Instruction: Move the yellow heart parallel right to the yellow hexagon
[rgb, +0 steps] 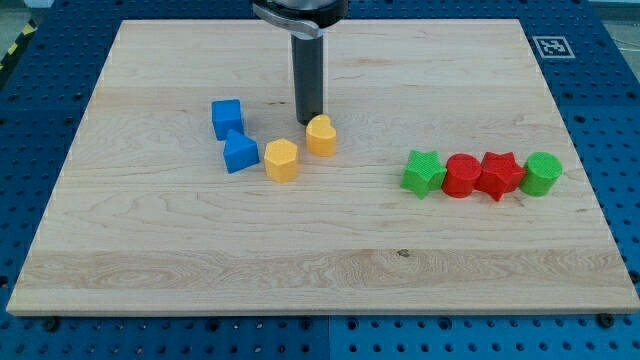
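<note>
The yellow heart (321, 135) lies near the board's middle, a little up and to the right of the yellow hexagon (282, 160). The two nearly touch. My tip (308, 121) stands just above and left of the yellow heart, close to its upper left edge. The rod comes down from the view's top.
Two blue blocks (228, 118) (240, 152) lie left of the hexagon. At the right a row holds a green star (423, 173), a red round block (462, 175), a red star (498, 174) and a green round block (541, 173). The wooden board (320, 260) ends in blue perforated table.
</note>
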